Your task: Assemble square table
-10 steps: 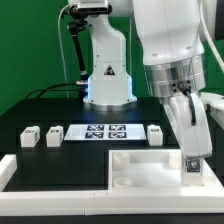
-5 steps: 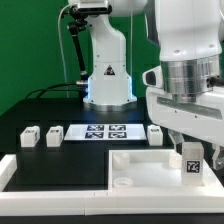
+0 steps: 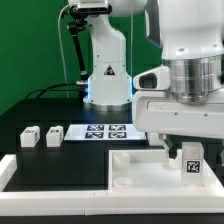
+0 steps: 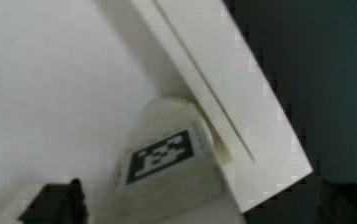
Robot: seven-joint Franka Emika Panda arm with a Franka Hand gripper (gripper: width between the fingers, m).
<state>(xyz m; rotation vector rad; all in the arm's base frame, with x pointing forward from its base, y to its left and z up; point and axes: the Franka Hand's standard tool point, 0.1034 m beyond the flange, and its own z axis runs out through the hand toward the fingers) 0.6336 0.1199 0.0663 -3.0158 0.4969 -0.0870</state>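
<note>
At the same height as in the earlier frame, the arm (image 3: pixel 185 45) hides one loose leg. At the worktop's (image 3: pixel 60 160) near edge lies the tabletop (image 3: pixel 140 166). A tagged leg (image 3: pixel 193 168) stands on its corner at the exterior view's right, under the end effector (image 3: pixel 190 152), whose fingers (image 4: pixel 59 203) are spread wide. Farther back: two legs (image 3: pixel 28 137) (image 3: pixel 53 133), then the marker board (image 3: pixel 105 131).
</note>
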